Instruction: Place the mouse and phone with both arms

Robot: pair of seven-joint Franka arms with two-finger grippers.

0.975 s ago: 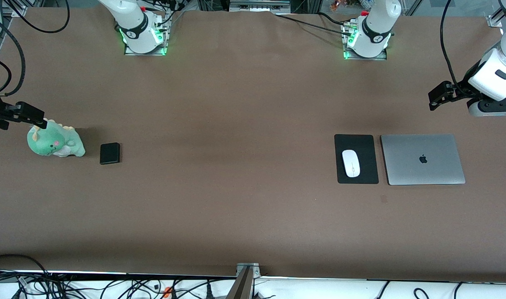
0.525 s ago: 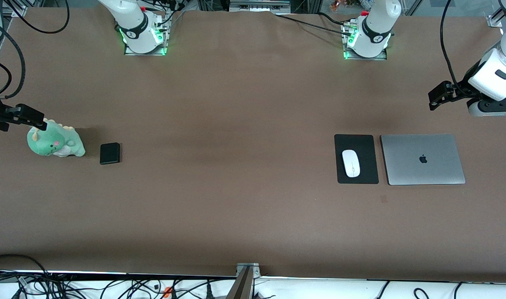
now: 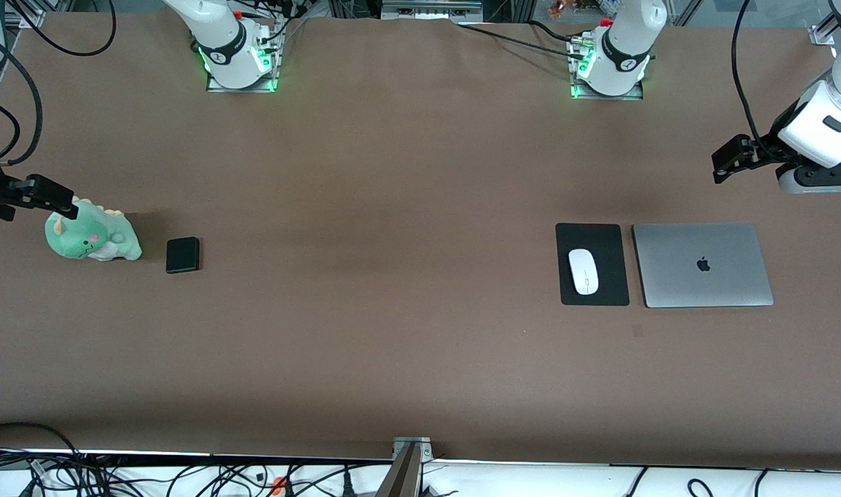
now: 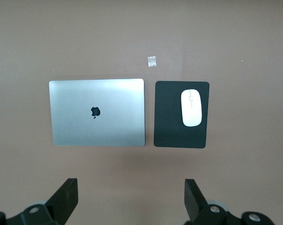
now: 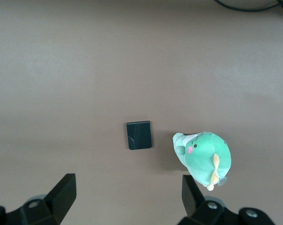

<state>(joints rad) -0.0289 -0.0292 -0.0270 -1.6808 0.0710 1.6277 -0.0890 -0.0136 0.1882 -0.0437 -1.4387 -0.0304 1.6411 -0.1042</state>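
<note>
The white mouse lies on a black pad toward the left arm's end of the table. The small black phone lies flat on the table toward the right arm's end. My left gripper hangs open and empty over bare tabletop, beside the laptop. Over the table's end by a green plush toy, my right gripper also stands open with nothing in it, well clear of the phone.
A closed silver laptop lies beside the pad. The green plush dinosaur sits beside the phone. A small tape mark is on the table, nearer the front camera than the pad.
My right gripper has drifted slightly toward the front camera. The left arm, mouse and phone have not moved.
</note>
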